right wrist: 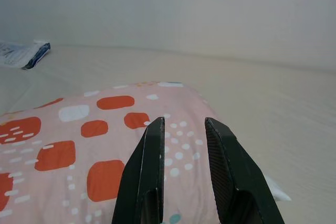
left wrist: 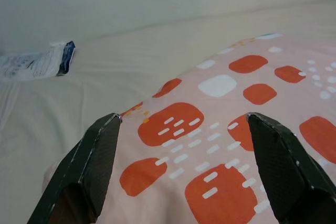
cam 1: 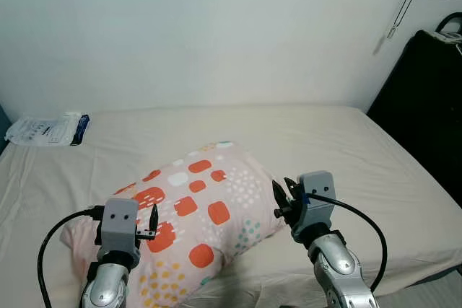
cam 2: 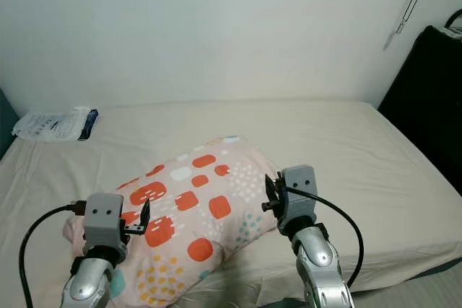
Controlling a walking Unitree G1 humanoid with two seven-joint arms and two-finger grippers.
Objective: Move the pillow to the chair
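Observation:
A pink pillow (cam 1: 198, 203) with orange and white patches lies on the beige bed (cam 1: 346, 156), at its near middle. My left gripper (cam 1: 149, 223) hovers over the pillow's near left end; in the left wrist view the left gripper (left wrist: 184, 116) is open wide with the pillow (left wrist: 220, 129) below the fingers. My right gripper (cam 1: 282, 197) is at the pillow's near right edge. In the right wrist view the right gripper (right wrist: 184, 120) stands open by a narrow gap, with nothing between the fingers and the pillow (right wrist: 94, 140) just ahead.
A white packet with a blue end (cam 1: 48, 129) lies at the bed's far left. A tall black object (cam 1: 426, 99) stands beside the bed's right edge. A pale wall (cam 1: 216, 34) runs behind the bed, with a cord (cam 1: 398, 16) hanging at the right.

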